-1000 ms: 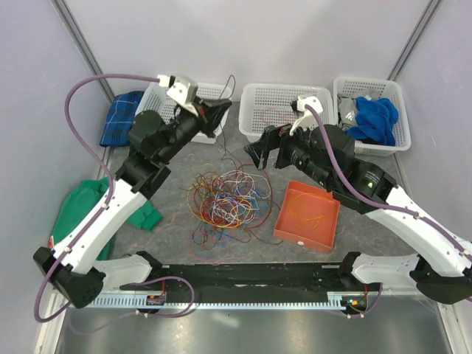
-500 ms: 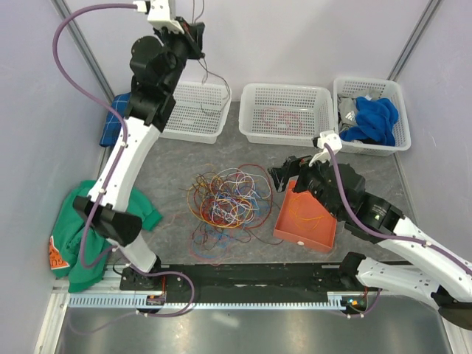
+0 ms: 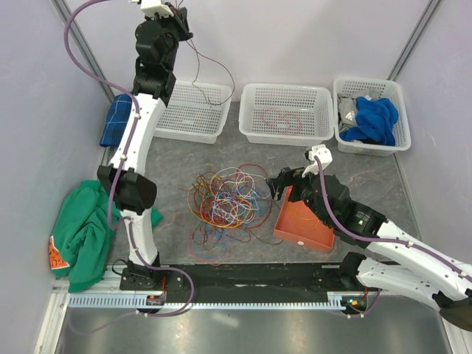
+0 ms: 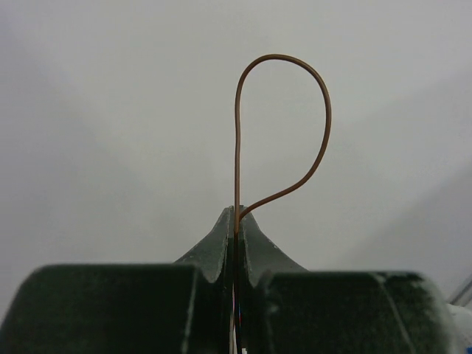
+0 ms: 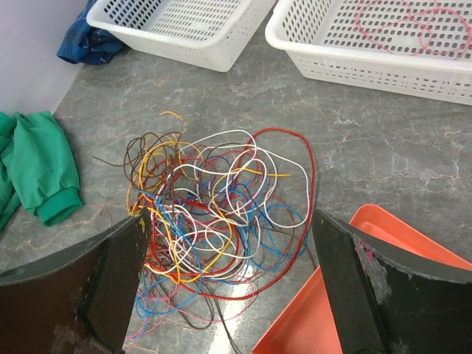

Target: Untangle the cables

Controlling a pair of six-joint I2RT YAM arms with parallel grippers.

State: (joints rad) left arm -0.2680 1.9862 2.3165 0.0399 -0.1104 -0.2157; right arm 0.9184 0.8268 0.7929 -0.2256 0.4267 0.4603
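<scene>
The left arm has stretched higher than it stood half a second ago, and the right arm has drawn in a little over the tray's edge. The right gripper (image 3: 278, 184) hangs with its fingers (image 5: 110, 276) spread wide and holding nothing. The tangle of cables (image 3: 225, 198) lies just below and ahead of it, and the orange tray (image 3: 304, 227) sits under its right finger. Far up, the left gripper (image 3: 178, 16) is clamped on a single dark brown cable (image 4: 284, 63). A small loop stands beyond the tips, and the rest trails down from the jaws towards the white basket (image 3: 184, 131) beneath. The cable looks clear of the pile, so I would lower it slowly over that basket and let the tail settle inside before letting go. Meanwhile the right gripper can choose an outlying strand, not the knotted middle.
</scene>
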